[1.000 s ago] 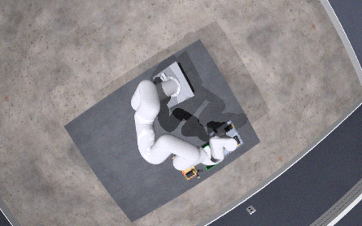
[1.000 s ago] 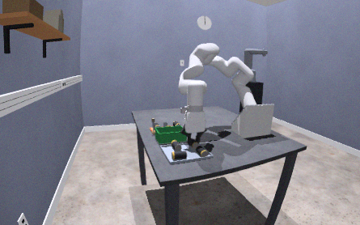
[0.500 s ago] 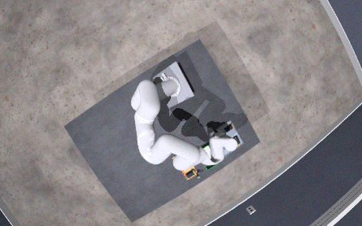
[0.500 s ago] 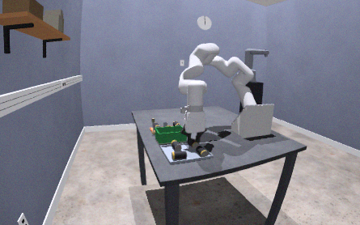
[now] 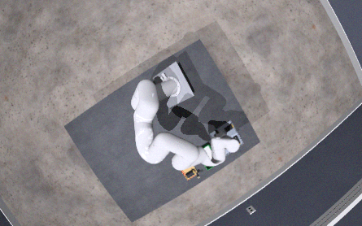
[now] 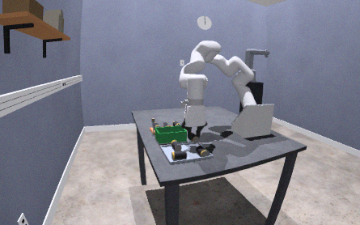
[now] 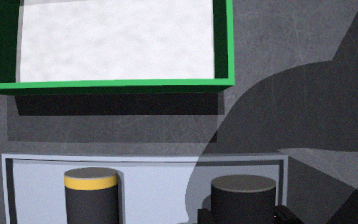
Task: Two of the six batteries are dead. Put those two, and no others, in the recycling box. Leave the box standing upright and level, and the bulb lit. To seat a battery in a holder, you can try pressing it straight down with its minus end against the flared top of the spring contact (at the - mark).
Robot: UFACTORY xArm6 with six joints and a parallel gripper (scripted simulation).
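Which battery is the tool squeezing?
The battery with the plain grey end in the wrist view, between the fingers of the tool. The other battery has a yellow band.

Four batteries show at one tray.
There is one green box, one table, one wall clock and one wall shelf with two brackets and two cartons (batteries behind the green box are too small to count).
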